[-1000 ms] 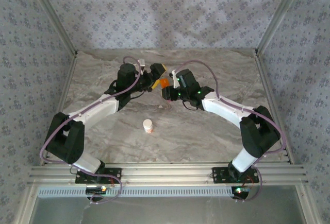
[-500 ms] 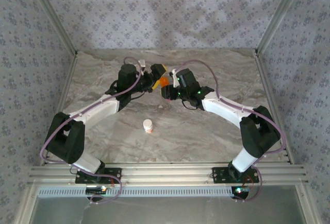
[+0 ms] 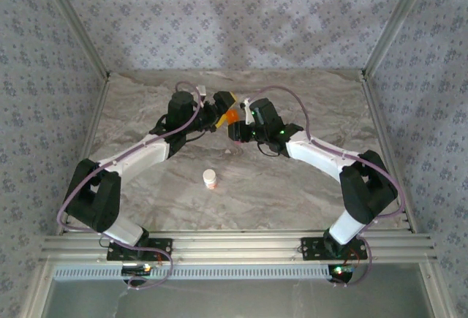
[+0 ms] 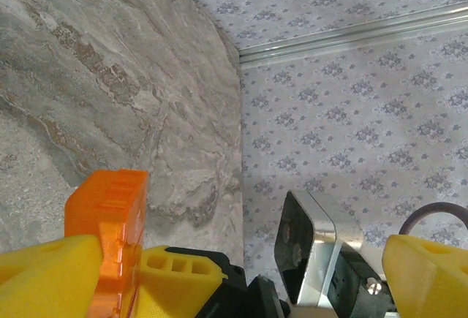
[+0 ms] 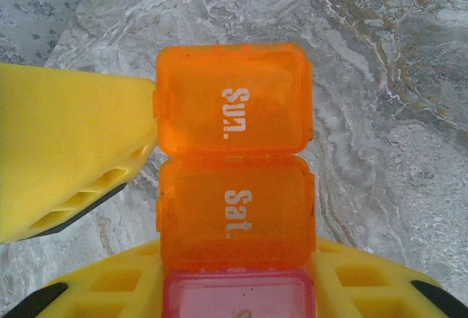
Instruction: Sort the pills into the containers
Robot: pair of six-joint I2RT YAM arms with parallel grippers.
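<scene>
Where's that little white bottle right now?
In the top view the white bottle stands upright on the marble table, just left of centre, between the left arm and right arm.

A small white bottle (image 3: 210, 179) with an orange-red band stands upright on the grey marbled table (image 3: 292, 194), well short of the right pincer (image 3: 235, 120) and slightly to its left; flower-patterned walls (image 3: 241, 18) rise beyond the pincer.

The left gripper (image 3: 223, 110) has stayed in place, its yellow finger still close to the containers (image 3: 232, 115). The right gripper (image 3: 238, 122) has nudged them slightly toward twelve o'clock.
</scene>
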